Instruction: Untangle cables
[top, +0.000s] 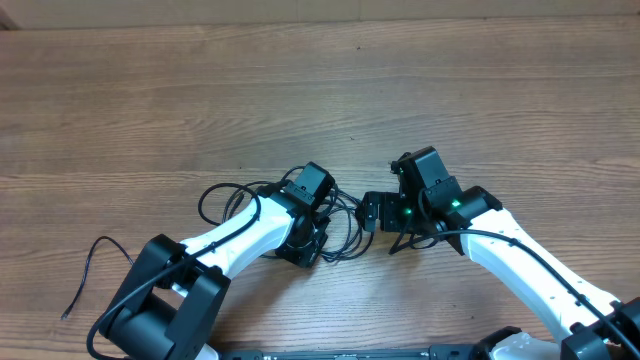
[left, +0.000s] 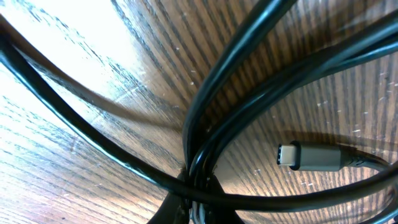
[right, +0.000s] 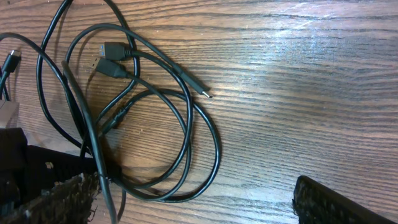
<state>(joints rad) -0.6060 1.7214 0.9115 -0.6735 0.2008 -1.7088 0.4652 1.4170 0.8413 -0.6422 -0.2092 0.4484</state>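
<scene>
My left gripper (left: 196, 204) pinches several of the cables (left: 249, 37) at once; my right gripper (right: 199, 205) stands spread. Risk: pulling this bundle could tighten the tangle.

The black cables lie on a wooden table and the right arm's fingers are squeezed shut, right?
Not quite. The right arm's fingers are wide open, as the right wrist view shows. The black cables do lie on the wooden table.

Soft, even light overhead; strong glare whitens the bench (left: 74, 37) in the left wrist view, where close cables (left: 239, 46) blur.
</scene>
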